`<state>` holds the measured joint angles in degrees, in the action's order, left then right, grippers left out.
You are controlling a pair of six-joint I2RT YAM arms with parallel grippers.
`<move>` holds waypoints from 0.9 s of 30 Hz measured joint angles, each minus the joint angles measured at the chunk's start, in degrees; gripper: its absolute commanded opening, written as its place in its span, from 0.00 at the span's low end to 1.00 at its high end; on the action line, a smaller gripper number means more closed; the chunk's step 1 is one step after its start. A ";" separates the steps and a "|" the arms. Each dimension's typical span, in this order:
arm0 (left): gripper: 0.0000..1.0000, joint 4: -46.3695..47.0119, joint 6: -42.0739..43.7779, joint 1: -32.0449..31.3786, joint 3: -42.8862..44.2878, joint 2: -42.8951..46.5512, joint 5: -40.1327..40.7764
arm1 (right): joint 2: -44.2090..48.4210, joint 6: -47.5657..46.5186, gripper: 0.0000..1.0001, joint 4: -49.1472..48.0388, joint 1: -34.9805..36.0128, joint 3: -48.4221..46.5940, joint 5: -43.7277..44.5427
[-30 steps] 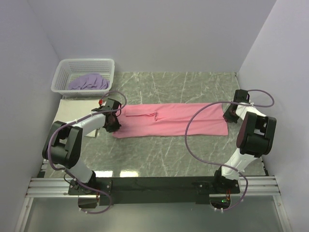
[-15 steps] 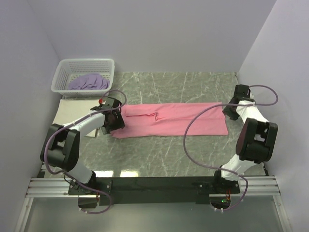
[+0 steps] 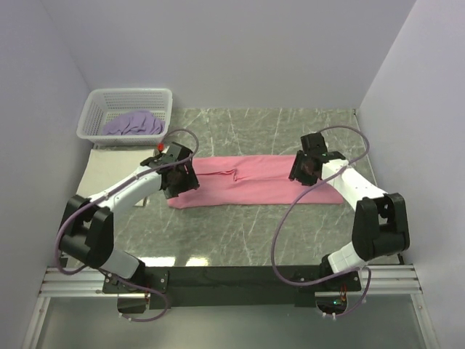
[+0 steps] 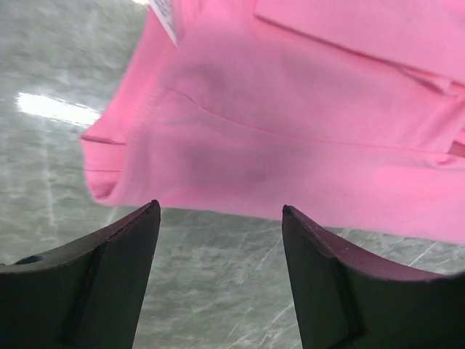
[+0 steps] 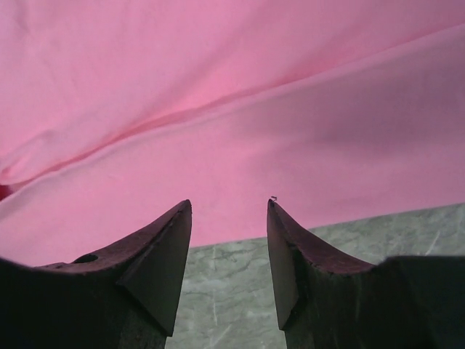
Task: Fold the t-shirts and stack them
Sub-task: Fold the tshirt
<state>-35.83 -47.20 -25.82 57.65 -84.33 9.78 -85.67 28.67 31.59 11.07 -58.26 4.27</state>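
Note:
The pink t-shirt (image 3: 247,182) lies on the marble table as a long folded strip running left to right. My left gripper (image 3: 180,177) hovers over its left end, open and empty. In the left wrist view the pink t-shirt (image 4: 290,145) fills the top with its white neck label (image 4: 164,13), and the left gripper (image 4: 220,209) stands open above bare marble at the shirt's near edge. My right gripper (image 3: 305,167) is over the strip's right part. In the right wrist view the right gripper (image 5: 229,203) is open, with the pink t-shirt (image 5: 218,94) just beyond the tips.
A white lattice basket (image 3: 102,102) stands at the back left with the lavender t-shirt (image 3: 133,123) bunched inside. The cream t-shirt (image 3: 93,169) lies flat at the left edge, partly under my left arm. Walls close in on both sides.
Both grippers have opened. The right gripper moved left from beyond the shirt's right end to over the strip. The left gripper shifted slightly right over the left end.

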 measured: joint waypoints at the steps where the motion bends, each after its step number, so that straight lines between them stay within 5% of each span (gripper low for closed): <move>1: 0.72 0.24 -0.50 -0.26 0.07 -1.07 -0.59 | -1.01 -0.02 0.53 0.02 0.17 0.17 -0.39; 9: 0.70 2.12 -2.27 -0.46 1.44 -10.25 -2.43 | -6.25 -0.31 0.53 0.31 2.34 1.09 -2.86; 27: 0.70 -1.79 5.46 0.33 26.77 -32.22 2.67 | -5.51 -3.19 0.52 2.95 11.19 7.28 -7.61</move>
<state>-37.63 -41.74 -25.50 84.42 -116.55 12.45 -91.18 25.47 34.54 22.26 -50.98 -3.33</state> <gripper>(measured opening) 0.705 0.525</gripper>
